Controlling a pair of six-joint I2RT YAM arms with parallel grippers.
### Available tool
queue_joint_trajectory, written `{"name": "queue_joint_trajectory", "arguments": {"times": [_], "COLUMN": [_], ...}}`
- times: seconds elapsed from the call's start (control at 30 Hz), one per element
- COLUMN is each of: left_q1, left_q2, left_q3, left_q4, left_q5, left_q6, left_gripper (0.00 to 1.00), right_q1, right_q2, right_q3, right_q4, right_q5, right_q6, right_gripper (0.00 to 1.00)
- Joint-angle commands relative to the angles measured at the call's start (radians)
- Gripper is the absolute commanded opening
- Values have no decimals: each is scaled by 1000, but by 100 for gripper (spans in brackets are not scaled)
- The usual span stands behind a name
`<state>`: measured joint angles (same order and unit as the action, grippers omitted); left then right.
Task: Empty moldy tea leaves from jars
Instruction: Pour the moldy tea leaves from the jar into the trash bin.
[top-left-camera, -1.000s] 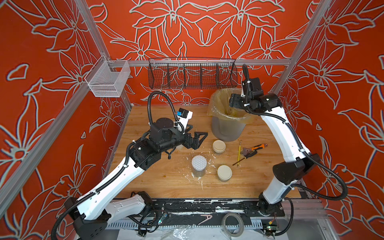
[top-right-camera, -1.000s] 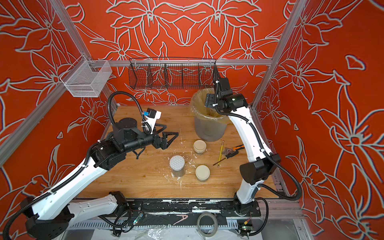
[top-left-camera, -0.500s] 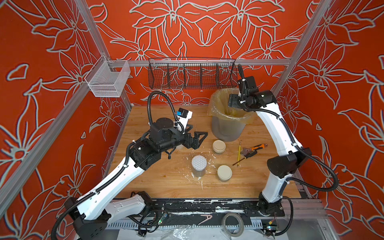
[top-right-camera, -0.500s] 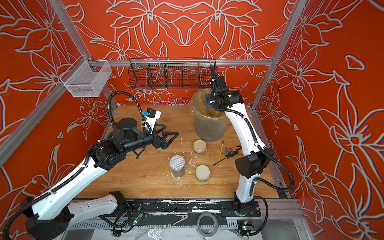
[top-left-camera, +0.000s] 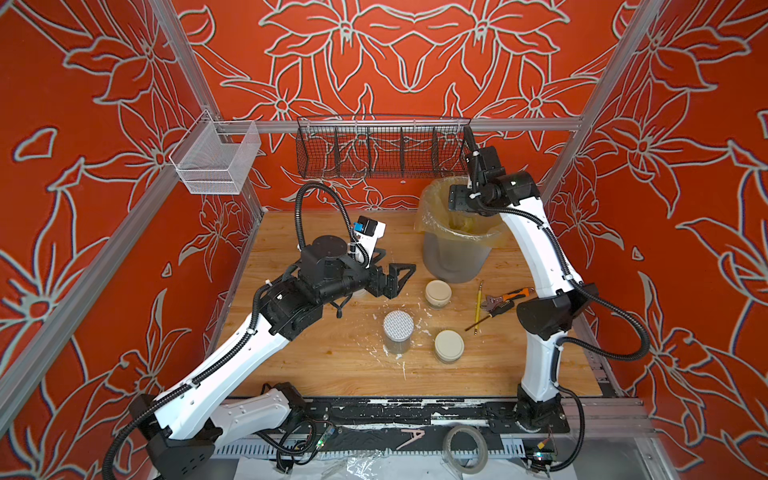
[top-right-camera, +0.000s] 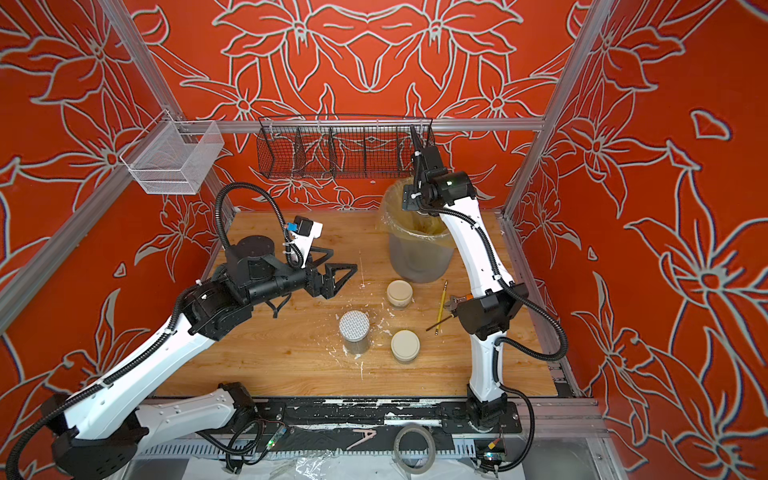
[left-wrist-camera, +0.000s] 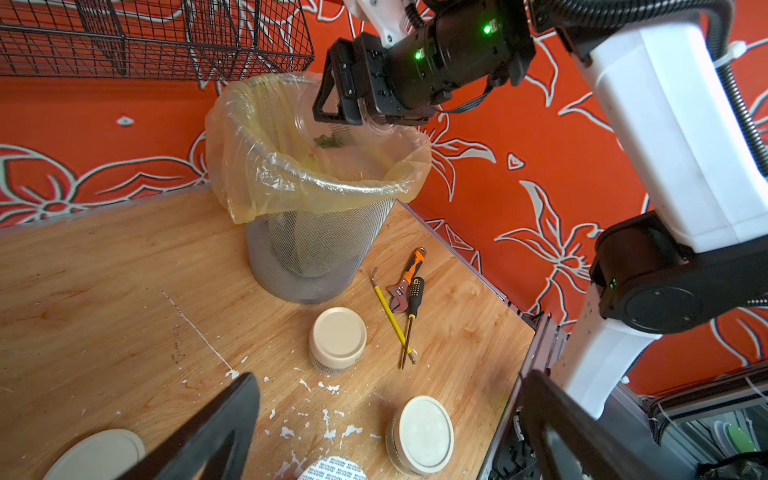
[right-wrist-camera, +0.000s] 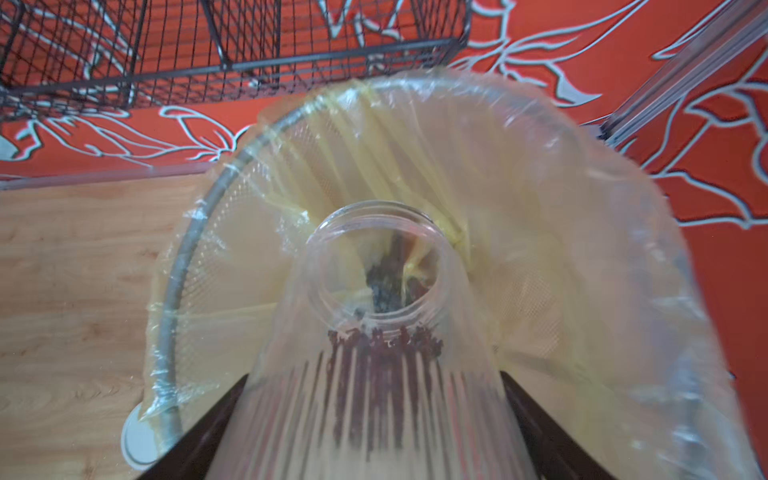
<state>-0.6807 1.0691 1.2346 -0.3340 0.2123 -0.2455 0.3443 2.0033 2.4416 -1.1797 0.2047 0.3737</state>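
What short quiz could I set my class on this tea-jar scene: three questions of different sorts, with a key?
1. True or false: the right gripper holds an open jar tipped over the bin, with tea leaves near its mouth.
2. How many lidded jars stand on the table? A) two B) three C) five
3. Fill in the blank: the left gripper is ____ and holds nothing.
Key: 1 true; 2 B; 3 open.
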Motion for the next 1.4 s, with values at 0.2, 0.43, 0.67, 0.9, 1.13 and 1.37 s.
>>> {"name": "queue_joint_trajectory", "arguments": {"times": [0.2,0.43,0.67,0.9,1.13,1.37], "left_q1": [-3,-3,16,51,64,67], "left_q2": [16,156,419,634,794,942], "left_q3": [-54,-16,134,366,556,753], "left_q4": [189,293,477,562,550,500], "left_q5": [68,30,137,225,272,374], "left_q6": [298,688,874,881,909,927], "left_gripper": [97,97,97,97,97,97], "right_q1": [-2,-38,-54,-72,-89,-92], "right_q2": [-21,-79,-193,-305,-329,-321], "right_q3": [34,-28,-192,-209,-187,-174], "right_q4": [-7,8,129,174,160,137], "right_q5": [47,18,-29,-116,-261,-330], "right_q6": [-16,49,73,104,136,122], "right_gripper": [0,2,2,3,3,3]}}
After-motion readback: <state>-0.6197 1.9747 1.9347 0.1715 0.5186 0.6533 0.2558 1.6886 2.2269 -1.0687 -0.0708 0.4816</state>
